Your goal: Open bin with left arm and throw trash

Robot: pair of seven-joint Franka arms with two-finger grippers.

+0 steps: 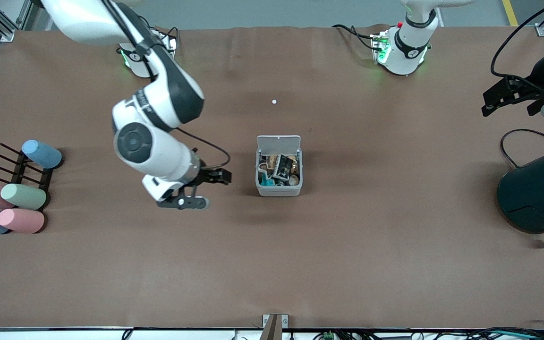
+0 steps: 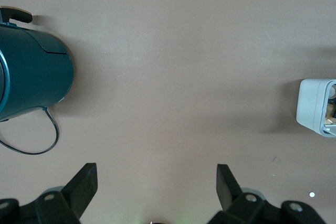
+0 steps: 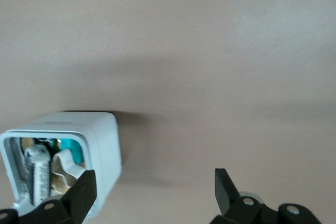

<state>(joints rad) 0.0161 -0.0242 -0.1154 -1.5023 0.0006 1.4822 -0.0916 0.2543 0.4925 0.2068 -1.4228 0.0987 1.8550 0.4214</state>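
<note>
Bin [image 1: 279, 184] just beside right hand [image 1: 206, 189]

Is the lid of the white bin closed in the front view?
No, the bin has its lid swung up and open, and the trash shows inside it.

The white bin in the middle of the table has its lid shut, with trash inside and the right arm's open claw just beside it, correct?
Not quite: the bin has its lid open, standing up at the edge nearest the robots' bases; the front view shows this. The rest holds: the trash lies inside, and the right gripper is open beside the bin.
</note>
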